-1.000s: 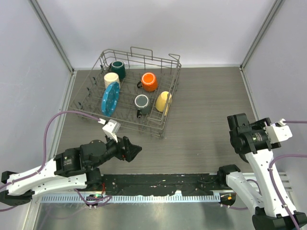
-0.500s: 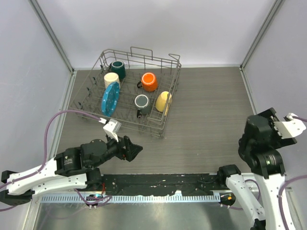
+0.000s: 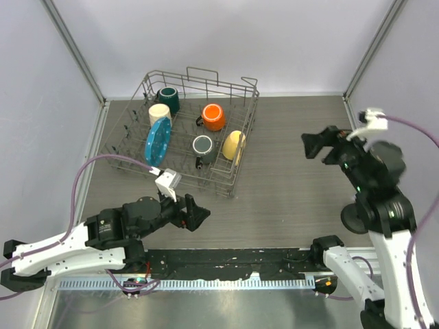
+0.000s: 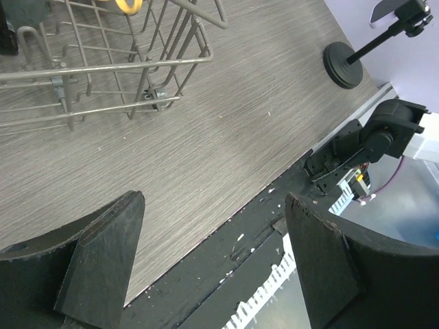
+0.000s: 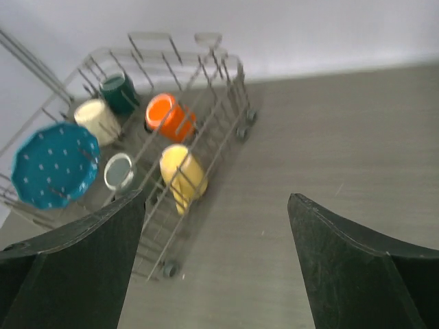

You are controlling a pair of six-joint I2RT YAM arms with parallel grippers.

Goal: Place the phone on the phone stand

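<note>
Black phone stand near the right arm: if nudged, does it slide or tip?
Probably slides if pushed low: the phone stand sits on a flat round disc on the smooth wood-grain table. A push high on its thin slanted arm looks likelier to tip it, given the small base. It looks rigid, not floppy.

Right wrist view: blurred throughout; the dish rack (image 5: 221, 103) and its load show as soft shapes, fine detail unreadable. Both fingers of the right gripper (image 5: 216, 199) are cut by the bottom edge. Left wrist view: both fingers of the left gripper (image 4: 212, 199) are likewise cut; the rack runs off the top and left edges, with 1 yellow item (image 4: 128, 5) cropped to a sliver. The phone stand (image 4: 345, 56) is clipped at the top-right corner; a pale shape (image 4: 384, 9) beside it is cropped, identity undeterminable. Top view: 1 black disc (image 3: 353, 218) sits partly covered by the right arm (image 3: 387, 205); nature undeterminable.
</note>
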